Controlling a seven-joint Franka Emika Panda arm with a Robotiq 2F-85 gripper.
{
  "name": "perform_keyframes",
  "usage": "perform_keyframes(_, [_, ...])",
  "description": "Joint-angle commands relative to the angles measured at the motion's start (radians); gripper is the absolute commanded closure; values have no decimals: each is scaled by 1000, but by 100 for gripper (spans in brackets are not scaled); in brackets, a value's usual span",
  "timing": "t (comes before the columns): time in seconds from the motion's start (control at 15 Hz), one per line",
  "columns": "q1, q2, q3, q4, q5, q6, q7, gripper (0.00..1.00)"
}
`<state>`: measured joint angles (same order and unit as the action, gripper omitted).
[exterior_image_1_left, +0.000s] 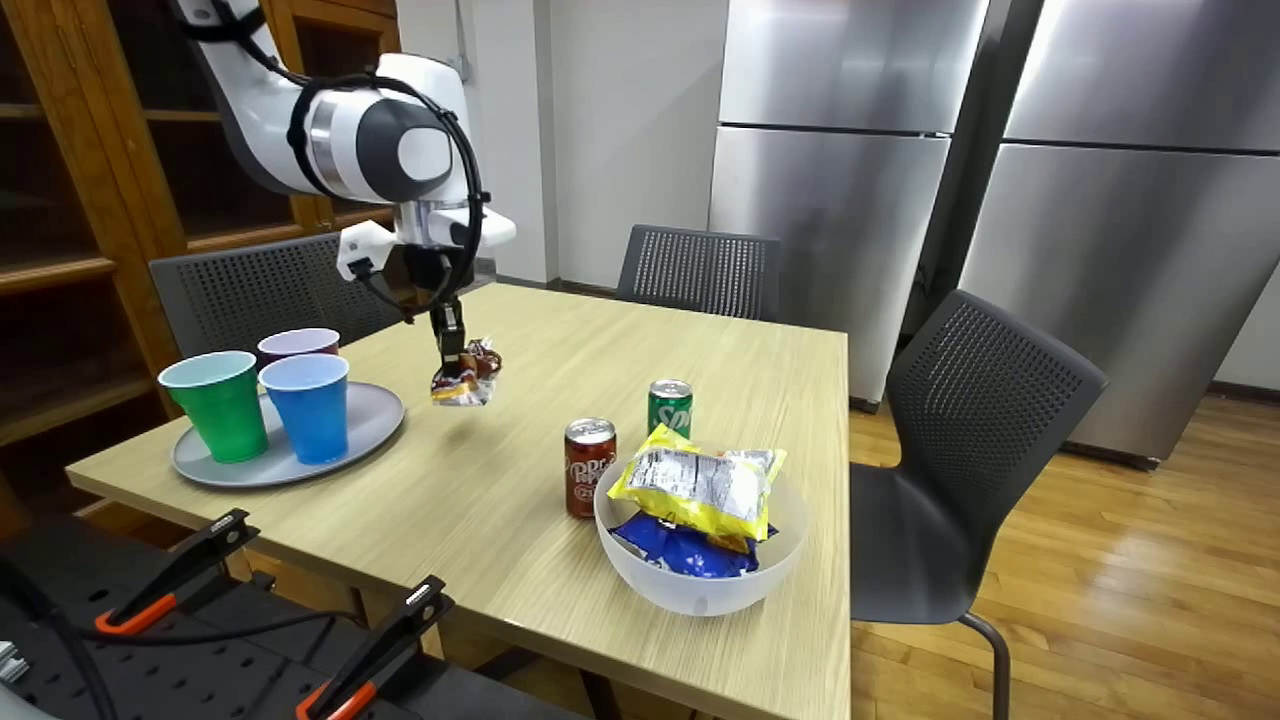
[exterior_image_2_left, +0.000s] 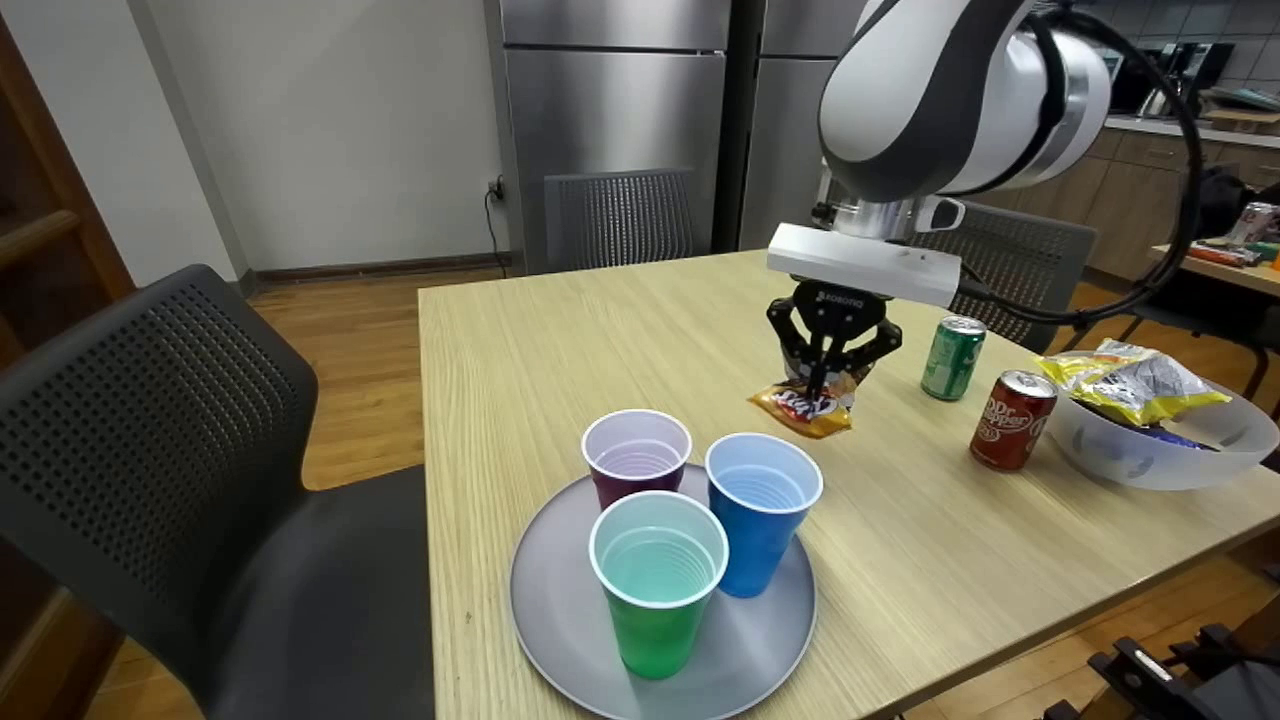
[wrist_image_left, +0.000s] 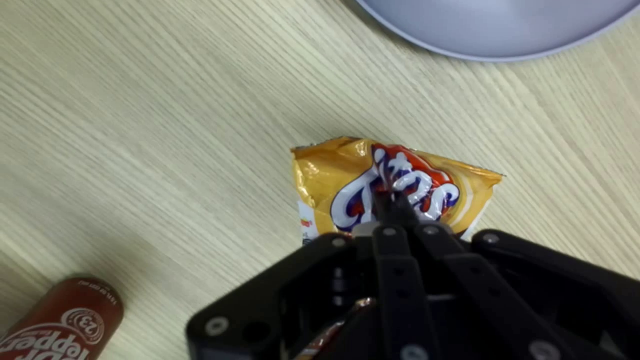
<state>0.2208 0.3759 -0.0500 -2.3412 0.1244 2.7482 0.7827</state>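
My gripper (wrist_image_left: 392, 202) is shut on an orange chip bag (wrist_image_left: 322, 172), whose front panel shows a red, white and blue logo. The fingers pinch the bag's middle, and its lower part is hidden behind them in the wrist view. In an exterior view the bag (exterior_image_1_left: 478, 388) hangs a little above the wooden table, with a shadow below it. Close by stands a grey plate (exterior_image_2_left: 560, 620) bearing a green cup (exterior_image_2_left: 655, 630), a blue cup (exterior_image_2_left: 755, 540) and a dark red cup (exterior_image_2_left: 640, 450). The wrist view catches the plate's rim (wrist_image_left: 480, 55) at the top.
A Dr Pepper can (exterior_image_1_left: 590, 470) and a green Sprite can (exterior_image_1_left: 670, 405) stand upright on the table (exterior_image_1_left: 560, 340). Near them, a frosted bowl (exterior_image_1_left: 700, 595) holds a yellow bag (exterior_image_1_left: 700, 490) and a blue bag (exterior_image_1_left: 685, 550). Dark chairs (exterior_image_1_left: 985, 420) surround the table.
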Motion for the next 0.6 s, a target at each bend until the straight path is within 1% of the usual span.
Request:
perform_keyframes(0.0, [-37, -130, 16, -85, 24, -4, -35, 100])
perform_keyframes(0.53, [-126, -316, 14, -172, 69, -31, -81, 100])
